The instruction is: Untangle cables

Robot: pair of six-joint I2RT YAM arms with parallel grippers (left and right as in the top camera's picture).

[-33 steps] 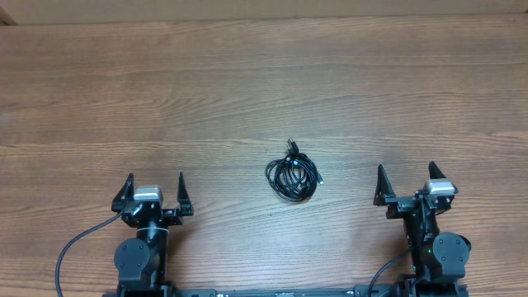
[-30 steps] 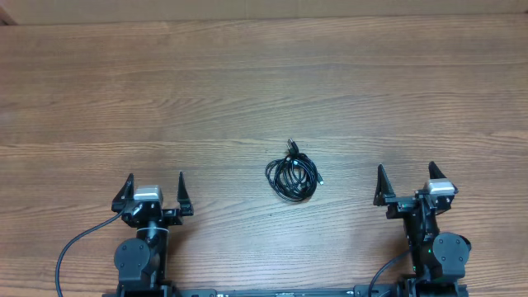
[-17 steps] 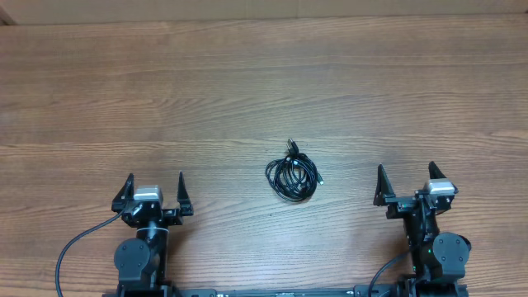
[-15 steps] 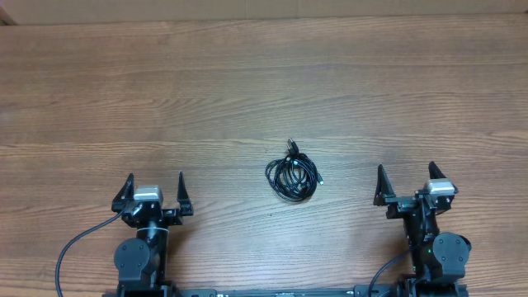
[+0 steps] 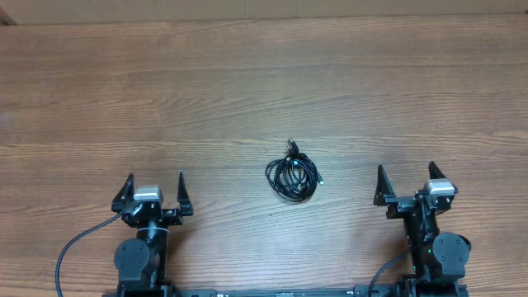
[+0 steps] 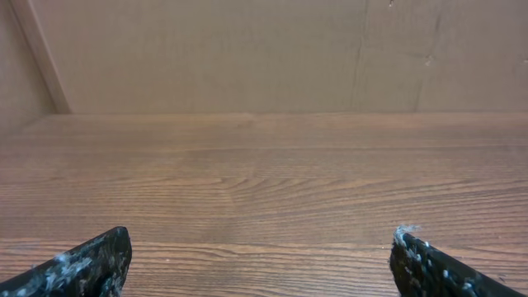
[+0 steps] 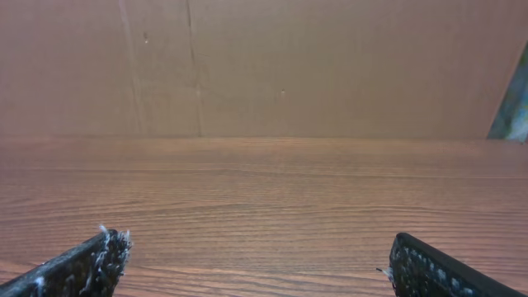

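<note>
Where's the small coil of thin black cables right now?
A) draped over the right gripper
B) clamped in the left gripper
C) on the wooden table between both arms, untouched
C: the coil of thin black cables lies on the wooden table, clear of the open left gripper and open right gripper.

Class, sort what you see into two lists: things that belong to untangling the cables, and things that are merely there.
Belong to the job:
cables, coiled mid-table
left gripper, open
right gripper, open

Merely there:
table
cardboard wall
</note>
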